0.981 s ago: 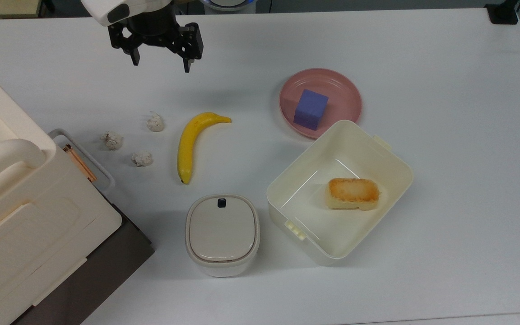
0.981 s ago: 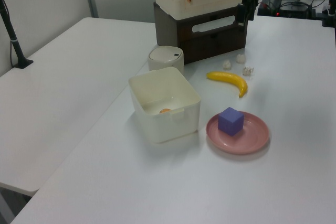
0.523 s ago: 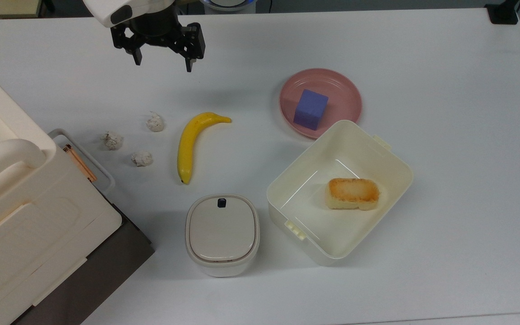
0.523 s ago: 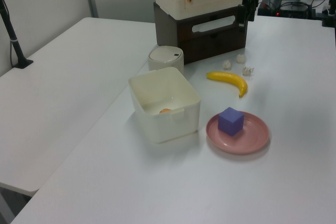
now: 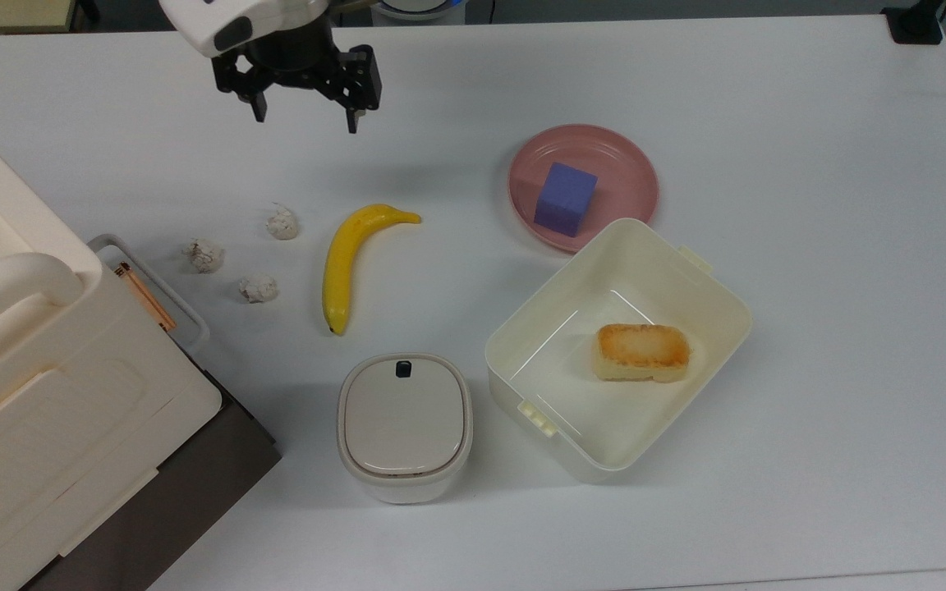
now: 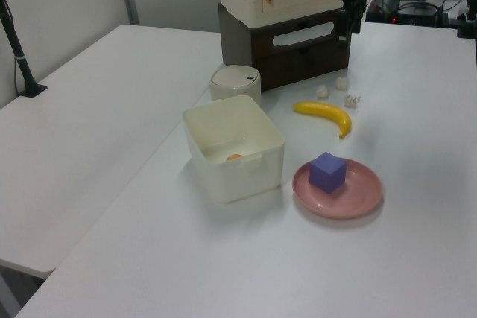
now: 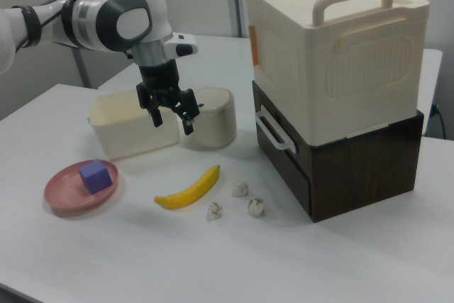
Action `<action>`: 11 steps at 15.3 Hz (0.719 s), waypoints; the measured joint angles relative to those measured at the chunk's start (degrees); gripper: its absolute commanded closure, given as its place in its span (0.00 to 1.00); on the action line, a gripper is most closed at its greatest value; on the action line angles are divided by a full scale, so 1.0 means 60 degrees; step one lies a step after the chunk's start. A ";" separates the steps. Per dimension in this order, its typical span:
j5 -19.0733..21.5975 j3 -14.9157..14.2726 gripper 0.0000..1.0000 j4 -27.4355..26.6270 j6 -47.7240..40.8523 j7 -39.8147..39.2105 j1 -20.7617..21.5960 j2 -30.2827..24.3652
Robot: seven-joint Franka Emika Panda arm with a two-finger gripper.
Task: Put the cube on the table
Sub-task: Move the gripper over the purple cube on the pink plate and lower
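Observation:
The purple-blue cube [image 5: 564,198] [image 6: 328,172] [image 7: 95,175] rests on a round pink plate [image 5: 629,172] [image 6: 361,196] [image 7: 64,193] standing on the white table [image 5: 810,246]. My gripper [image 5: 306,116] [image 7: 172,121] hangs open and holds nothing above the table near the top view's upper left, well to the left of the plate. In the right view it hovers above the banana, to the right of the cube.
A yellow banana [image 5: 350,258] and three crumpled white lumps [image 5: 282,222] lie below the gripper in the top view. A cream box [image 5: 719,361] holding a toasted bread block [image 5: 642,351], a lidded white container [image 5: 404,423] and a cream case on a dark drawer unit [image 5: 46,394] stand nearby.
The gripper has shifted slightly toward the top view's right and a little downward, still open. Nothing else has moved.

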 measured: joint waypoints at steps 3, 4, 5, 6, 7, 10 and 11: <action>0.0024 0.0105 0.00 -0.0106 0.0000 0.0437 0.0353 0.0057; 0.0024 0.0229 0.00 -0.0156 0.0000 0.0720 0.0477 0.0086; 0.0024 0.0431 0.00 -0.0188 0.0000 0.1043 0.0560 0.0120; 0.0027 0.0652 0.00 -0.0216 0.0000 0.1343 0.0618 0.0151; 0.0090 0.0898 0.00 -0.0256 0.0000 0.1626 0.0643 0.0176; 0.0602 0.1549 0.00 -0.0348 0.0028 0.2413 0.0698 0.0223; 0.0769 0.1767 0.00 -0.0391 0.0062 0.2680 0.0701 0.0230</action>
